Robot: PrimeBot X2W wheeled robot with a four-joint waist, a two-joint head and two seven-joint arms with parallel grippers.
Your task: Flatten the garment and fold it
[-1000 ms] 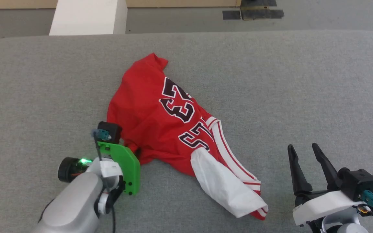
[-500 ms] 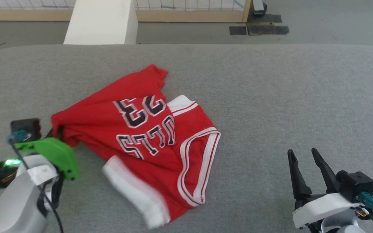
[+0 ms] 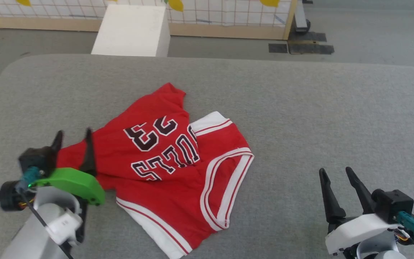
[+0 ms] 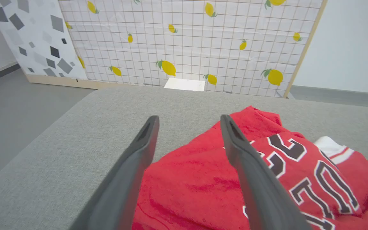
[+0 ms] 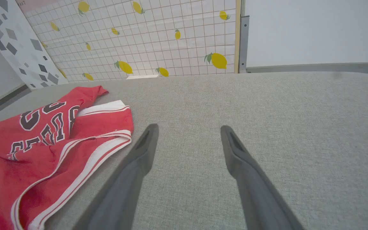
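**Position.** The red jersey-style T-shirt with white sleeves and black "23" [image 3: 171,162] lies on the grey fabric-covered table [image 3: 300,108], left of centre. It is partly spread. The striped collar opening faces 4 o'clock, one white sleeve edge lies at 6 o'clock, and a red corner points to 12 o'clock.

**Left gripper** [image 3: 74,131]. It stands at the garment's 9 o'clock edge with its fingers spread. Red cloth lies beneath and between them and is not pinched. This placement is judged to follow from drawing that edge outward to flatten the cloth.

**Right gripper** [image 3: 335,169]. It is parked at 4 o'clock, well apart from the garment, with its fingers spread over bare table. This is judged a standby position that keeps it off the cloth.

**Change from earlier frames.** One second ago the garment was bunched along a diagonal, with its edge at the left gripper. Half a second ago that edge was drawn toward 9 o'clock. The garment is now released and lies flatter. The camera has tilted, so the whole scene sits lower. The right gripper is unchanged.
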